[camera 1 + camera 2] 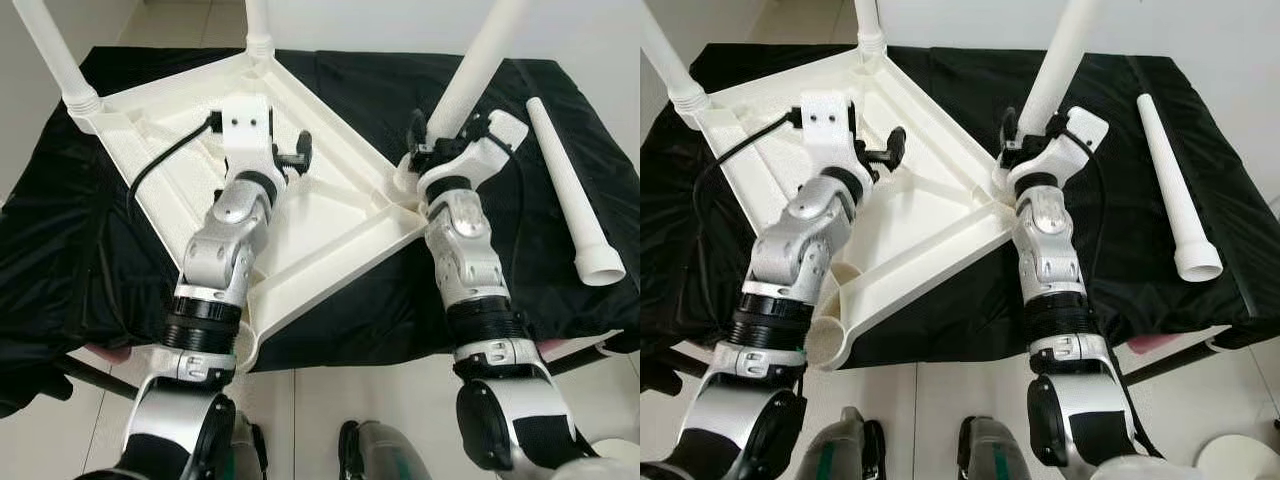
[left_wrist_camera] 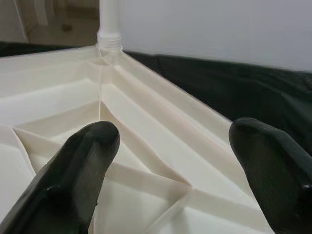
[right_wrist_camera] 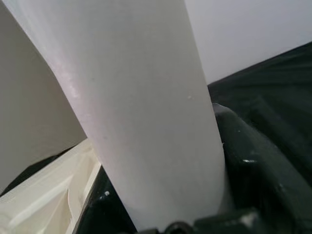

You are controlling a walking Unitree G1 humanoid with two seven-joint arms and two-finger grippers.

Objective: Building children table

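- Leftmost, a white plastic table leg (image 1: pixel 55 55) stands up from the far left corner of an upside-down children's tabletop (image 1: pixel 330 215), which lies ribbed underside up on a black cloth (image 1: pixel 60 250) spread over a work surface.
- Just right of that, the left gripper (image 1: pixel 292 152) hovers over the middle of the tabletop's underside, its two black fingers (image 2: pixel 80 170) spread wide apart with nothing between them; in the left wrist view they frame the raised ribs of the panel.
- Beyond the left gripper, a second leg (image 2: pixel 109 22) is seated in the far corner socket, upright, with its ribbed collar against the tabletop.
- At the near edge of the tabletop, an open round socket (image 1: pixel 830 340) sits at the corner that overhangs the cloth toward the robot.
- Further right, the right gripper (image 1: pixel 432 135) is clamped around the base of a third leg (image 1: pixel 485 55), which rises tilted from the tabletop's right corner; the right wrist view shows the white tube pressed between the black fingers (image 3: pixel 253 161).
- Farthest right, a loose fourth leg (image 1: pixel 575 190) lies flat on the black cloth, well apart from the tabletop, its wider open end pointing toward the robot.
- Below the cloth's near edge, pale floor tiles (image 1: pixel 320 400) show between the two silver arms.
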